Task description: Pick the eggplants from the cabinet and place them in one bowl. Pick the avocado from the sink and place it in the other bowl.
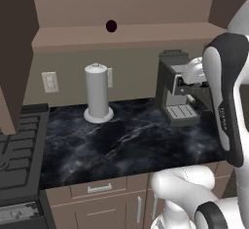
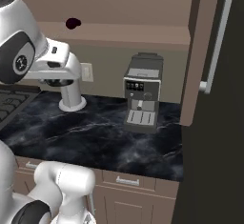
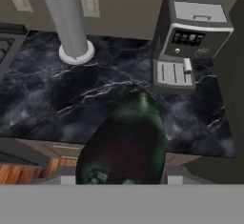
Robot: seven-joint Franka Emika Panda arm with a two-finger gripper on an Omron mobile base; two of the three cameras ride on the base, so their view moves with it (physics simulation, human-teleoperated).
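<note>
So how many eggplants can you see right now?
2. One eggplant is in the gripper's grasp above the counter; a second eggplant sits on the open cabinet shelf. More may be hidden deeper inside.

A dark eggplant (image 3: pixel 126 144) hangs gripped above the black counter (image 3: pixel 43 104), coffee machine (image 3: pixel 190 37) beyond.

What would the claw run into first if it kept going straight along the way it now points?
Most likely the dark marble counter, near its front edge. The claw is shut on an eggplant that points down at that surface, left of the coffee machine and right of the paper towel holder. Depth is hard to judge.
</note>
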